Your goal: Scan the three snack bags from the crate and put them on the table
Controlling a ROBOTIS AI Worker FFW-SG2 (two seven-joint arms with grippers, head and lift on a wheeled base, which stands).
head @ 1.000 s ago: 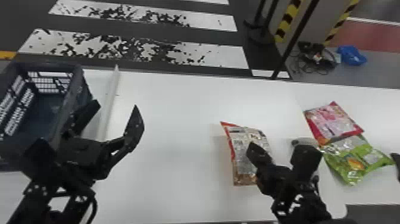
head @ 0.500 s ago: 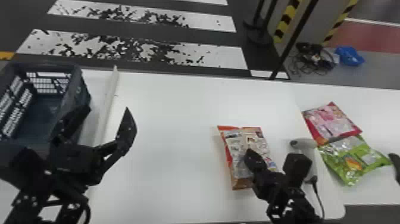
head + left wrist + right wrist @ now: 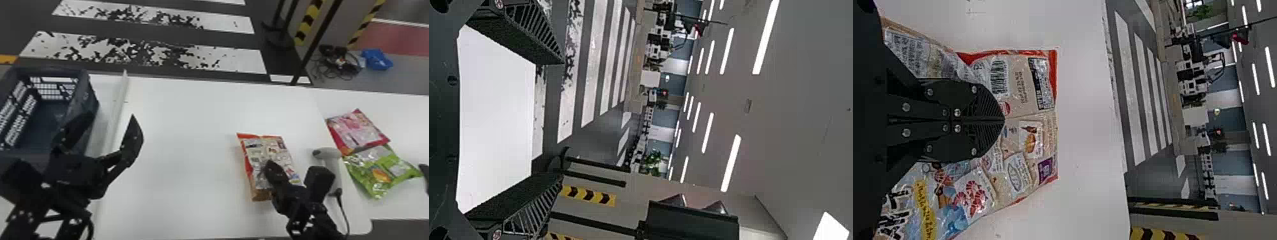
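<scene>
There are 3 snack bags. 1 orange bag [image 3: 253, 169] lies on the white surface [image 3: 182, 146] under the right tool [image 3: 270, 164], and that tool is closed. I can't tell if they touch. 1 pink bag [image 3: 359, 129] and 1 green bag [image 3: 376, 172] touch, right of that tool. 1 scanner [image 3: 328, 153] stands in the way between. The left tool [image 3: 111, 117] is wide open, with 1 dark crate [image 3: 91, 95] beside it.
</scene>
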